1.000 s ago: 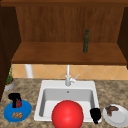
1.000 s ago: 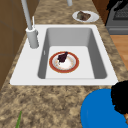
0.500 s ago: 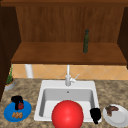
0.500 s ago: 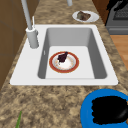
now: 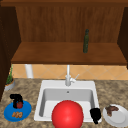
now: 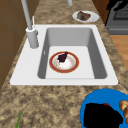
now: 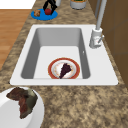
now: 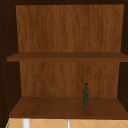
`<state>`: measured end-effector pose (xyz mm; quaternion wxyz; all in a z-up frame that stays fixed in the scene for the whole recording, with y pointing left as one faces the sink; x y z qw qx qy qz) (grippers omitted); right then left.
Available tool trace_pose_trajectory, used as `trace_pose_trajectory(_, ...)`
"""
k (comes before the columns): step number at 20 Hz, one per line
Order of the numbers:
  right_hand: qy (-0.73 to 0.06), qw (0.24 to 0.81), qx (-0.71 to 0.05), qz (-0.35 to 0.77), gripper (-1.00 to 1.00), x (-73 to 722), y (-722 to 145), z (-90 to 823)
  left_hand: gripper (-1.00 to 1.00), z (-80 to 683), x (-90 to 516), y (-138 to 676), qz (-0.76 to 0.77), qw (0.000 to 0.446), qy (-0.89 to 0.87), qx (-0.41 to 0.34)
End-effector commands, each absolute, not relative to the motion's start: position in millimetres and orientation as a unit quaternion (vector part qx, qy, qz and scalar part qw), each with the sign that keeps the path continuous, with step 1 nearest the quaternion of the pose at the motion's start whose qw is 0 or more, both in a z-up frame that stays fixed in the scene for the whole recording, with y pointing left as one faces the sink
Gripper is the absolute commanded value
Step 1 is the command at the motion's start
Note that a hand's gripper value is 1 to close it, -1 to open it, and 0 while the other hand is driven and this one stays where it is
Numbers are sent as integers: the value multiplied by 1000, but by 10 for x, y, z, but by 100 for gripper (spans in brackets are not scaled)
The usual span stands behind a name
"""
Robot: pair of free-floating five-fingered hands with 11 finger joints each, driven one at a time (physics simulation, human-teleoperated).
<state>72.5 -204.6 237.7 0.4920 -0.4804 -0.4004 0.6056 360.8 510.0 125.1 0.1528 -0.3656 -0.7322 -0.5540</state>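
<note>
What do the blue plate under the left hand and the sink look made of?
Blue plate: flat, even blue with no shine, probably plastic or glazed ceramic; the look leaves it open. The left hand is over a red item on it. Sink: plain white, smooth, matte rim, likely enamel or composite.

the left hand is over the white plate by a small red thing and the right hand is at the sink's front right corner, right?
Not quite: the left hand is over the blue plate, not a white one, as the front view shows. The small red thing and the right hand at the sink corner are as you say.
</note>
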Motion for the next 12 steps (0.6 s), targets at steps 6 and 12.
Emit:
trace_pose_trajectory(6,-400,492,-480,606,0,725,-2046,2377,-100,1504,3569,5164,-541,154,-749,-350)
trace_pose_trajectory(12,-400,492,-480,606,0,725,-2046,2377,-100,1891,3496,4978,-562,146,-738,-345)
